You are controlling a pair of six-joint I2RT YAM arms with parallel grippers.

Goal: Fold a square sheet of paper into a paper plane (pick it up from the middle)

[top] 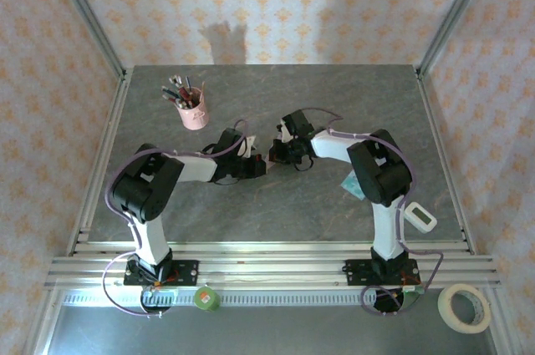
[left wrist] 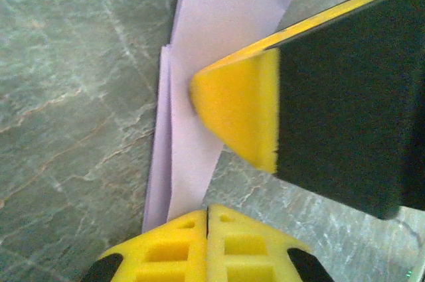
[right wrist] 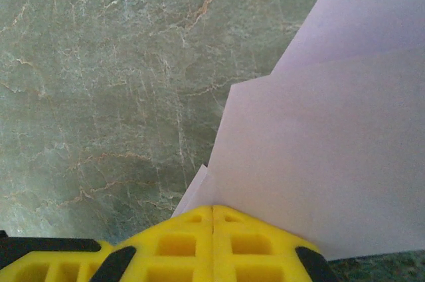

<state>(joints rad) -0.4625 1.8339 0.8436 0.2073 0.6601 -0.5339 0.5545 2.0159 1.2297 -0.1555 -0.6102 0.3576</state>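
Observation:
The pale lilac sheet of paper (left wrist: pixel 199 43) lies on the grey marble table, folded into long overlapping layers with a crease along its left side. It also shows in the right wrist view as the lilac sheet (right wrist: pixel 319 149), with one flap over another. How much of a paper plane shape it has I cannot tell, as only part shows. My left gripper (left wrist: pixel 208 210) is shut, its yellow tips resting at the paper's near end. My right gripper (right wrist: pixel 212 209) is shut with its tips down on the paper. Its yellow fingertip (left wrist: pixel 232 106) presses the fold from the right. Both meet at mid-table: left gripper (top: pixel 253 163), right gripper (top: pixel 280 153).
A pink pen cup (top: pixel 193 111) stands at the back left. A teal-and-white packet (top: pixel 352 186) lies beside the right arm, a white device (top: pixel 420 217) near the front right edge. A tape roll (top: pixel 465 306) sits off the table, front right.

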